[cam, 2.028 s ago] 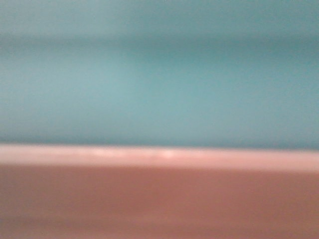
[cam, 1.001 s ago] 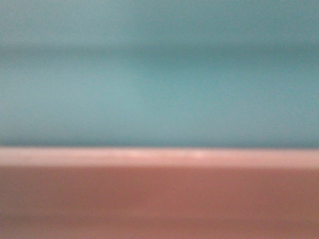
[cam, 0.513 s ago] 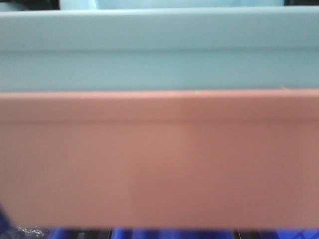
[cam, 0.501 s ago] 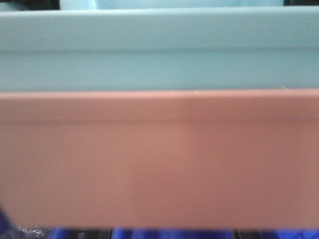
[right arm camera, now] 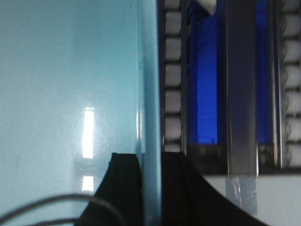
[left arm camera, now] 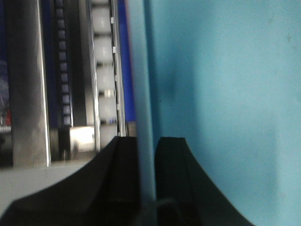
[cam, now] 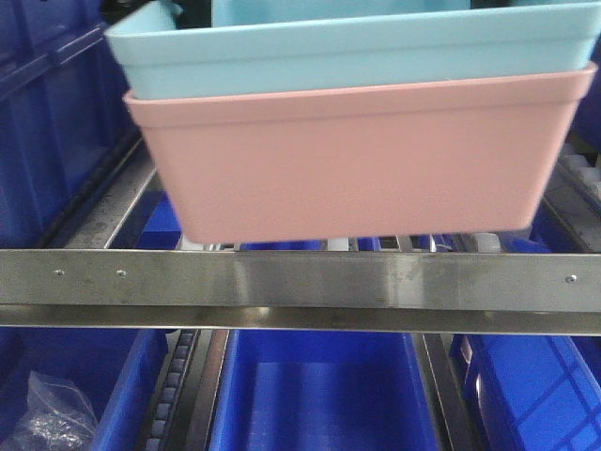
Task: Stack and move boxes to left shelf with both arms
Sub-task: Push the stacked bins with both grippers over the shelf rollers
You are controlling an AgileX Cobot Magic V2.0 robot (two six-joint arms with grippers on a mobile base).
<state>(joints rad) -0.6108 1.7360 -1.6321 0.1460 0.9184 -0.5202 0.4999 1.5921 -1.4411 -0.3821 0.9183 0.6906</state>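
The aqua box point(cam: 357, 56) sits nested inside the pink box point(cam: 357, 160). The stack is held in the air above the left shelf's brushed-steel front bar point(cam: 300, 282), and its base is clear of the rollers. My left gripper point(left arm camera: 146, 141) is shut on the stack's left wall point(left arm camera: 143, 70), with one black finger point(left arm camera: 124, 179) outside and one inside on the aqua box point(left arm camera: 225, 94). My right gripper point(right arm camera: 149, 157) is shut on the right wall of the aqua box point(right arm camera: 70, 70) in the same way. Both grippers show in part at the top of the front view.
White roller rails point(left arm camera: 103, 70) point(right arm camera: 173, 75) run beside the stack on both sides. Dark blue bins stand to the left point(cam: 47, 122) and on the level below point(cam: 319, 395). A clear plastic bag point(cam: 47, 413) lies in the lower left bin.
The stack, which filled the front view up close, has moved away from the camera. It now hangs over the shelf, with the steel bar and blue bins revealed below.
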